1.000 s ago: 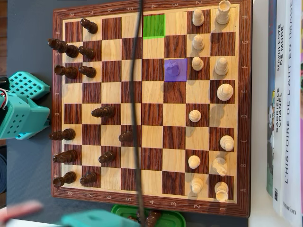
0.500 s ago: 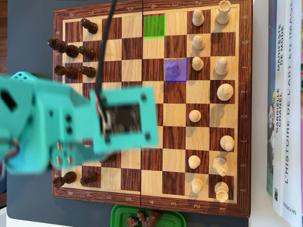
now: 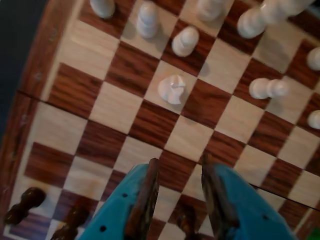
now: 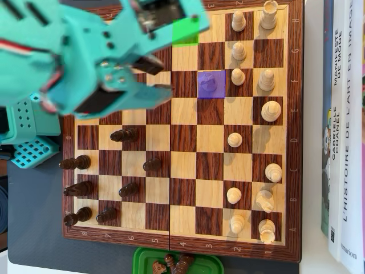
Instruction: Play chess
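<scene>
The wooden chessboard (image 4: pixel 291 142) carries white pieces on its right side and dark pieces on its left in the overhead view. A purple-tinted square holds a knight (image 4: pixel 210 84); a green-tinted square (image 4: pixel 188 31) lies near the top edge, partly under my arm. My teal gripper (image 4: pixel 165 80) hovers over the board's upper left, open, its tips left of the purple square. In the wrist view the gripper (image 3: pixel 179 162) is open above bare squares, with the white knight (image 3: pixel 172 89) ahead of it. A dark piece (image 3: pixel 186 220) shows low between the fingers, below them.
Other white pieces (image 3: pixel 185 41) stand beyond the knight, and dark pieces (image 3: pixel 22 205) stand at the lower left of the wrist view. A green container (image 4: pixel 142 260) with captured dark pieces sits below the board. Books (image 4: pixel 342 131) lie along its right edge.
My arm has swung from the board's left-middle up to its upper left in the overhead view, and now covers the dark pieces there. No chess piece has moved.
</scene>
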You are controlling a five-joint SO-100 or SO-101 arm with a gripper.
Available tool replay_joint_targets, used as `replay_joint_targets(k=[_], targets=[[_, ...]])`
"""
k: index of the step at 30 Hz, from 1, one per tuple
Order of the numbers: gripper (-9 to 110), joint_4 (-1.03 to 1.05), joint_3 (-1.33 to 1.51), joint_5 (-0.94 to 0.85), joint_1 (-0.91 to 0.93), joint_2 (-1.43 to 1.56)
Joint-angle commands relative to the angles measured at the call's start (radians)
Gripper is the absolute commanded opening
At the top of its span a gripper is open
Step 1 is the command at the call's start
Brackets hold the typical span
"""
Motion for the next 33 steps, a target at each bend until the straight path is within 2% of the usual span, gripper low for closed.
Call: replay_joint_targets(k=[1, 22, 33], targets=[[14, -0.020, -0.052, -0.002, -0.005, -0.048], [14, -0.009, -0.307, -0.005, 0.008, -0.365], [14, -0.008, -0.318, 0.003, -0.006, -0.382]])
